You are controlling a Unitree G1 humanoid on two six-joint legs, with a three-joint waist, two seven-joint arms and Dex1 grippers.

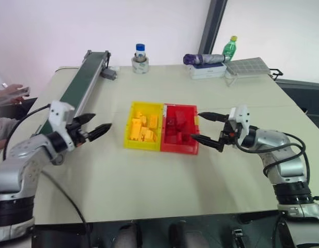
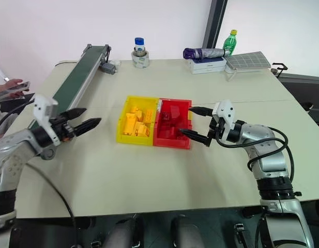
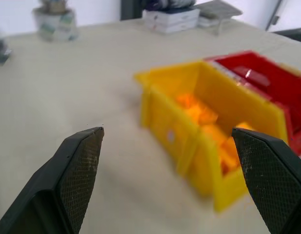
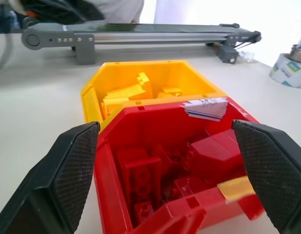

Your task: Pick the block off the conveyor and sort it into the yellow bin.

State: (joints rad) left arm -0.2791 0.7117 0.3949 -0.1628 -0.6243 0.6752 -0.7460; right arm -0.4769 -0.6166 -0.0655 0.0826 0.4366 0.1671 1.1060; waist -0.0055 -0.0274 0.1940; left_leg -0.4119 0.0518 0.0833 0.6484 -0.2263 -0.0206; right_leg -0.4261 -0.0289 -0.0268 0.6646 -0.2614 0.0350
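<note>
I've got both arms over the near half of the beige table [image 1: 123, 181]. Left gripper [image 1: 95, 125] hangs left of the bins with fingers spread wide and nothing between them, pointing level toward the yellow bin [image 1: 129, 135]. Right gripper [image 1: 211, 129] sits just right of the red bin [image 1: 194, 129], fingers also wide apart and empty, aimed across the bin's right wall. The two bins stand touching side by side mid-table, yellow on the left, red on the right. Yellow bin holds a pile of yellow-orange blocks [image 1: 143, 126]; I can't tell which one is the task block, and I see none on the belt. Red bin holds red blocks [image 4: 189, 165]. The conveyor [image 1: 81, 85] runs along the left side toward the far edge, small grey motor [image 1: 108, 74] at its far end. Far edge: tape roll [image 1: 140, 64] with a blue-capped jar [image 1: 140, 50] on it, a white box [image 1: 207, 70], a green bottle [image 1: 230, 47], a grey tray [image 1: 248, 66]. A person's hand [image 1: 12, 93] holds a phone at far left.
</note>
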